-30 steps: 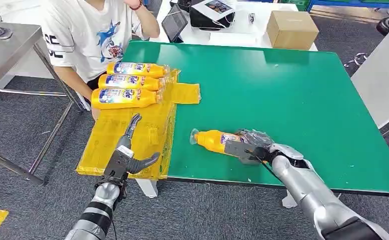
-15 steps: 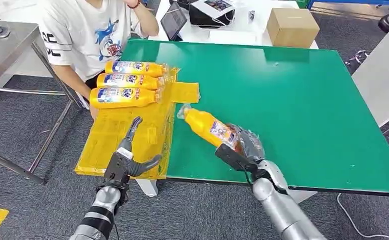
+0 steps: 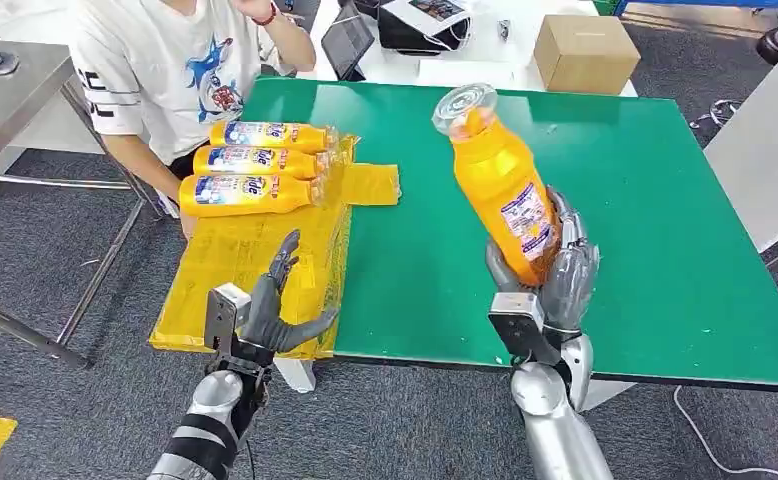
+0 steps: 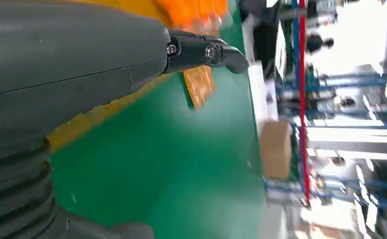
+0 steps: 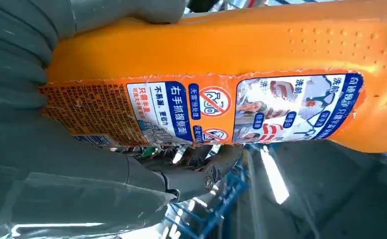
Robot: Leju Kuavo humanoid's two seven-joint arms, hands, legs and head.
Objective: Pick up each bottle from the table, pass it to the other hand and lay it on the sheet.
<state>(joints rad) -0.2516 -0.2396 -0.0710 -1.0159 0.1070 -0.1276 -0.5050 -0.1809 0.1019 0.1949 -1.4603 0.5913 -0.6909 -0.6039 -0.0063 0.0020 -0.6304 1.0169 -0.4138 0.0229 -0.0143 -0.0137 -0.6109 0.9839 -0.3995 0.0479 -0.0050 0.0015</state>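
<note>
Green tabletop (image 3: 615,200), yellow plastic sheet (image 3: 255,265) on its left edge holding three bottles. Right hand (image 3: 545,275) wraps the orange detergent bottle (image 3: 500,185), raised upright over the near table. Left hand (image 3: 270,315) spread, empty. Handover step; next, bring hands together.

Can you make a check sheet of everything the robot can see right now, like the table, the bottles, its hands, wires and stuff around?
Surface: green rectangular table, yellow plastic sheet overhanging its left edge.
Job's things: orange plastic bottle with printed label lifted upright above the table; three matching orange bottles lying side by side on the sheet.
Clutter: tablet and black device on the white table behind, small item on the grey metal table.
Hands: right hand grips the lifted bottle's base; left hand holds nothing, fingers spread, over the sheet.
Cables: white cable on the floor.
Surroundings: seated person in white shirt, brown cardboard box, grey metal table.
</note>
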